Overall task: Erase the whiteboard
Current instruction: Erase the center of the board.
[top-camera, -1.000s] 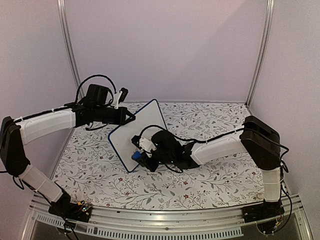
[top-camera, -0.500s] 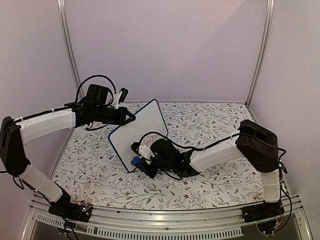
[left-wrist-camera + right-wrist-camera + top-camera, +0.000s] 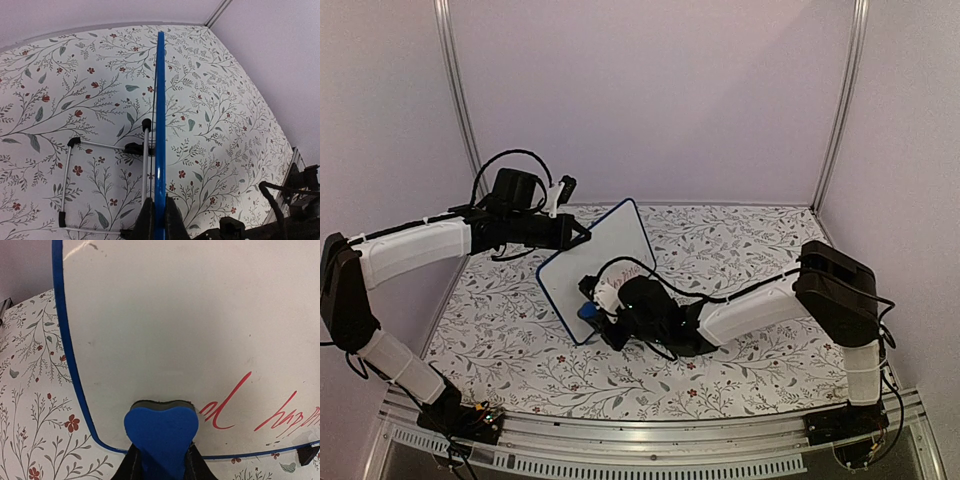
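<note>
The whiteboard (image 3: 603, 252) stands tilted on its edge at the table's middle left. My left gripper (image 3: 582, 235) is shut on its upper left rim; in the left wrist view that blue rim (image 3: 160, 115) runs straight up from between my left gripper (image 3: 159, 222). Red handwriting (image 3: 235, 407) remains along the board's lower part (image 3: 190, 325). My right gripper (image 3: 160, 462) is shut on a blue eraser (image 3: 161, 427), whose dark felt face presses against the board near its lower left corner, just left of the writing. From above, the eraser (image 3: 587, 311) shows at the board's lower edge.
A thin wire stand with black feet (image 3: 67, 185) lies flat on the floral tablecloth (image 3: 740, 250) behind the board. Lilac walls with metal posts (image 3: 840, 110) close in the back and sides. A metal rail (image 3: 650, 440) runs along the near edge.
My right gripper with the eraser dipped slightly and came back up along the board's lower left part. The left arm and the board have stayed put.
</note>
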`<state>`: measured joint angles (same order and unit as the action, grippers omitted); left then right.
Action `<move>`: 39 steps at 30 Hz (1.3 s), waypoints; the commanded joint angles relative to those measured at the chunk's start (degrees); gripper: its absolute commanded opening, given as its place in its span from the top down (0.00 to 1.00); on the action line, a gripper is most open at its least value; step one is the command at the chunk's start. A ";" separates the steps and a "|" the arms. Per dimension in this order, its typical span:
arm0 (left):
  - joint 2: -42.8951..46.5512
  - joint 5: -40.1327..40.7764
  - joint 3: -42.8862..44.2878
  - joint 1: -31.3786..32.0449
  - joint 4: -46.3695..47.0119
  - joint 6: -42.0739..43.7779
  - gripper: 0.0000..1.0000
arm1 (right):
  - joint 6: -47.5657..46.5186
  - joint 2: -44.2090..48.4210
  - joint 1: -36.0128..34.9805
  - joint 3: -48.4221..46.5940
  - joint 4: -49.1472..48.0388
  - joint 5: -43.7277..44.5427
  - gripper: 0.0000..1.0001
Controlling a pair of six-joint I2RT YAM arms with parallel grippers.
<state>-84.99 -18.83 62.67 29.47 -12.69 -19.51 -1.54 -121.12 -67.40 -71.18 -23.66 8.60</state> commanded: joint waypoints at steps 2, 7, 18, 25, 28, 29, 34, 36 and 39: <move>-0.20 -1.76 -1.24 1.04 -3.46 -0.65 1.00 | -0.55 1.53 0.16 -1.87 -4.77 2.40 0.84; -0.18 -1.92 -1.24 1.03 -3.40 -0.71 1.00 | 2.28 0.64 0.16 3.11 -4.83 1.34 0.84; -0.26 -1.79 -1.24 1.04 -3.40 -0.77 1.00 | 4.25 0.55 -0.66 5.13 -5.06 0.56 0.84; -0.35 -1.59 -1.24 1.04 -3.42 -0.65 1.00 | -1.67 2.42 -2.42 -0.07 -4.71 1.63 0.84; -0.11 -1.49 -1.33 1.02 -3.48 -0.62 1.00 | -2.39 3.06 -2.48 -0.97 -4.29 2.24 0.84; -0.09 -1.44 -1.28 1.07 -3.43 -0.60 1.00 | -2.55 3.03 -2.48 -1.14 -3.93 2.54 0.84; -0.08 -1.71 -1.24 1.02 -3.44 -0.68 1.00 | -2.24 0.11 -2.48 -0.75 -1.09 3.28 0.84; -0.09 -1.67 -1.31 1.07 -3.40 -0.67 1.00 | -1.61 -1.07 -2.48 0.55 -0.61 2.76 0.84; -0.09 -1.63 -1.33 1.02 -3.46 -0.65 1.00 | -0.07 -1.56 -2.48 2.75 -0.66 2.55 0.84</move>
<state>-84.99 -18.74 62.67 29.47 -12.99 -20.14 -3.01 -120.51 -69.73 -71.02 -26.06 10.57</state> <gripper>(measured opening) 0.014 0.217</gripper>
